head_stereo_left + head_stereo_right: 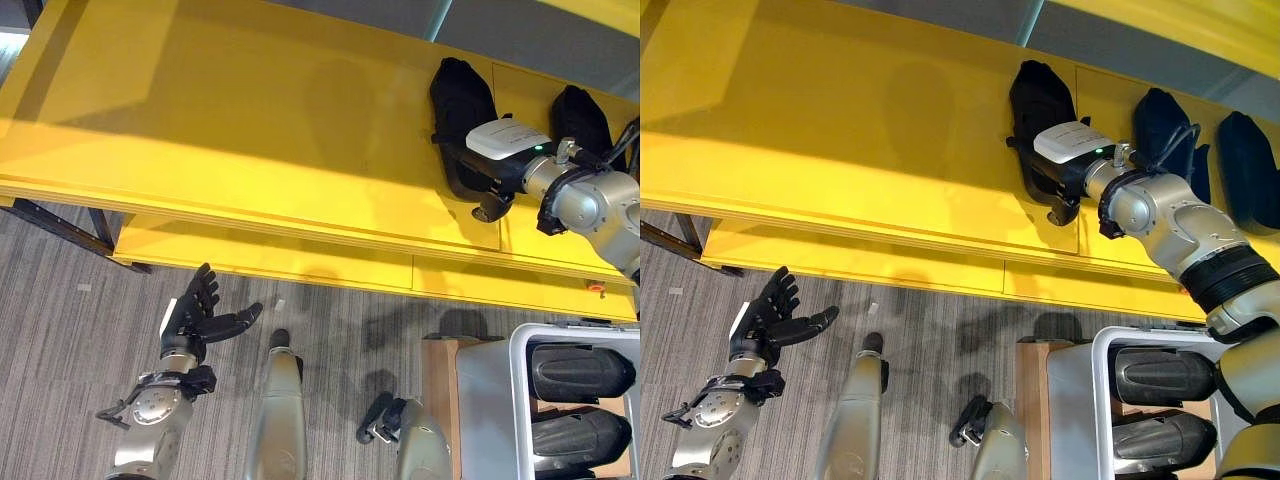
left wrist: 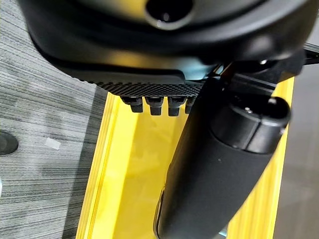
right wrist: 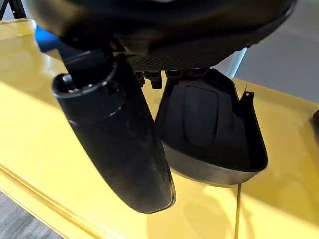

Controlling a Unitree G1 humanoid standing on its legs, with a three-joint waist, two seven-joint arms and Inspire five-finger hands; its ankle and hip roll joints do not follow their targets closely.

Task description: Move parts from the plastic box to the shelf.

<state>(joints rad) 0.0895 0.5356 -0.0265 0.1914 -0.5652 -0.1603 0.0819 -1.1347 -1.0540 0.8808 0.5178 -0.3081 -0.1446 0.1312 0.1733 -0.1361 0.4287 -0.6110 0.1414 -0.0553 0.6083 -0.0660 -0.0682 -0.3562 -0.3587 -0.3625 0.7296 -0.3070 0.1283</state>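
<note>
The right hand [image 1: 1065,170] reaches over the yellow shelf [image 1: 250,130] and hovers above a black moulded part [image 3: 212,127] resting on the shelf's top surface. In the right wrist view its thumb stands out straight beside the part and its short row of fingers is above the part, uncurled, so the hand is open above it. Two more black parts [image 1: 1165,135] lie on the shelf just beside the first, toward the robot's right. The plastic box [image 1: 495,400] stands on a brown base at lower right and holds two more dark parts [image 1: 580,372]. The left hand [image 1: 205,315] hangs low over the grey carpet, fingers spread and holding nothing.
</note>
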